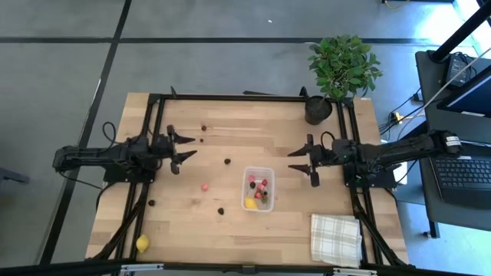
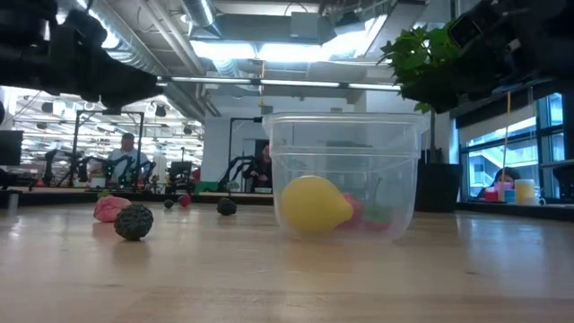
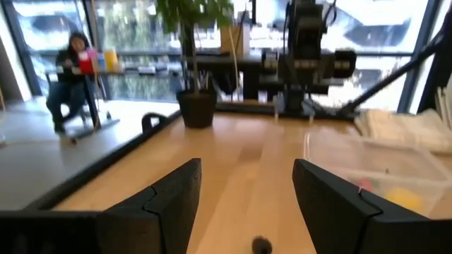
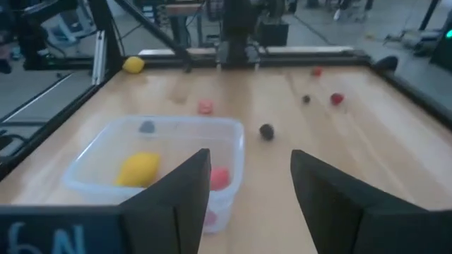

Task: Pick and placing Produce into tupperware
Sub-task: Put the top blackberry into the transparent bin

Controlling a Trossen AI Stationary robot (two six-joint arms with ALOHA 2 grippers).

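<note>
Tupperware (image 1: 258,189) between spread-fingered left gripper (image 1: 184,149) and right gripper (image 1: 301,161), plant pot (image 1: 317,110), cloth (image 1: 336,238).

I see a light wooden table (image 1: 253,230) carrying the clear tupperware (image 1: 258,189) between my two open grippers' jaws, nearer the right pair. Loose berry pieces (image 1: 205,186) lie scattered below and ahead of the left jaws; a lemon (image 1: 143,244), checked cloth (image 1: 336,238) and plant pot (image 1: 317,110) occupy corners.

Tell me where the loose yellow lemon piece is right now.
In the high view, the loose yellow piece lies alone at the table's near-left corner, far left of the tupperware.
</note>
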